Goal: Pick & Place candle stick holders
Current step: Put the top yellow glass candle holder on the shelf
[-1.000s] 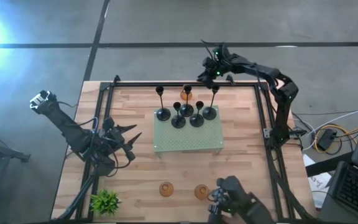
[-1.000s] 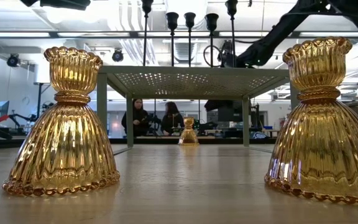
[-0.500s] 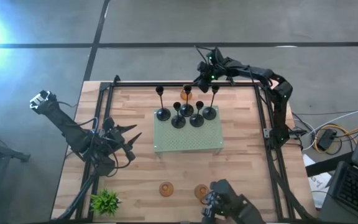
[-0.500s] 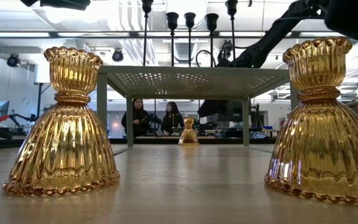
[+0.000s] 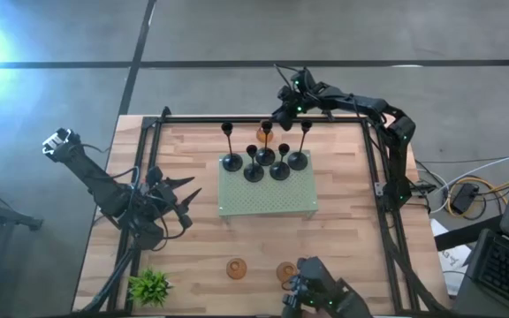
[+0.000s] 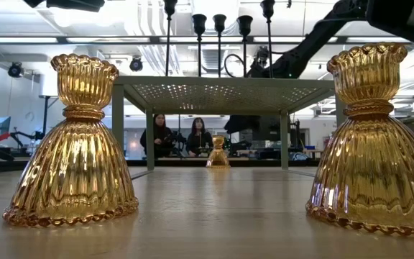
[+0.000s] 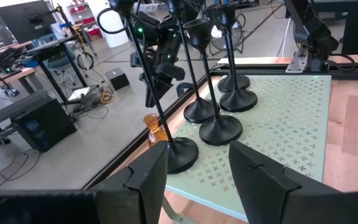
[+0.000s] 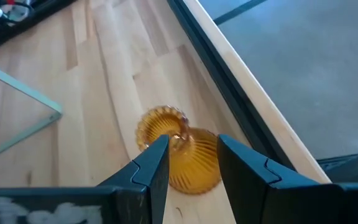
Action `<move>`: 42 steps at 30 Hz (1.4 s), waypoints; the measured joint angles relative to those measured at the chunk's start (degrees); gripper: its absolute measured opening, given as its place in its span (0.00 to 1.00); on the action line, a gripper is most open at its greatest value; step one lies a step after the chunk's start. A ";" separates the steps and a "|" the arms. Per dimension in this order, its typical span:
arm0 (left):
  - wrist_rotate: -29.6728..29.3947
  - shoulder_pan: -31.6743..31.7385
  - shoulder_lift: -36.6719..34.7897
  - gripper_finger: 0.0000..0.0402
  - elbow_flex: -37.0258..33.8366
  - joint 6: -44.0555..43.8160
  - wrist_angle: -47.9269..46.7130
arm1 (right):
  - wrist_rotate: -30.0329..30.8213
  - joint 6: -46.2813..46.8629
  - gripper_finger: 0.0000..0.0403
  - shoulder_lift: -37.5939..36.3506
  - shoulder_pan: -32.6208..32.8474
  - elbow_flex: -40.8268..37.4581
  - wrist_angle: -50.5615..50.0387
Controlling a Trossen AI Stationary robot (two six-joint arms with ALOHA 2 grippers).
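Five black candle stick holders (image 5: 263,159) stand by their round bases on the green perforated platform (image 5: 268,199). One amber holder (image 5: 264,134) stands on the wood by the table's far edge and shows between my fingers in the right wrist view (image 8: 179,152). Two more amber holders (image 5: 236,268) (image 5: 285,271) stand near the front edge and fill the low view (image 6: 74,144) (image 6: 369,137). My right gripper (image 8: 191,165) is open above the far amber holder, a finger on either side and clear of it. My left gripper (image 5: 188,205) is open and empty left of the platform.
A small green plant (image 5: 150,286) sits at the near left corner. A dark shape (image 5: 316,291) reaches in over the near edge beside the right amber holder. A black frame rail (image 8: 229,87) runs along the far edge. People (image 6: 178,137) sit in the room behind.
My right gripper has gone toward the table's left along the far edge, closing on the far amber holder. The dark shape at the near edge has shifted left toward the front amber holders. The holders have stayed put.
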 joint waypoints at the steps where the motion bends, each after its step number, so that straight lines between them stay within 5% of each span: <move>1: 0.02 0.00 0.00 0.44 0.00 0.01 0.00 | 0.01 0.25 0.32 0.00 0.12 0.00 0.31; 42: 0.00 -0.04 0.00 0.44 0.00 0.01 0.02 | 4.50 9.24 0.32 0.00 2.79 -0.28 0.32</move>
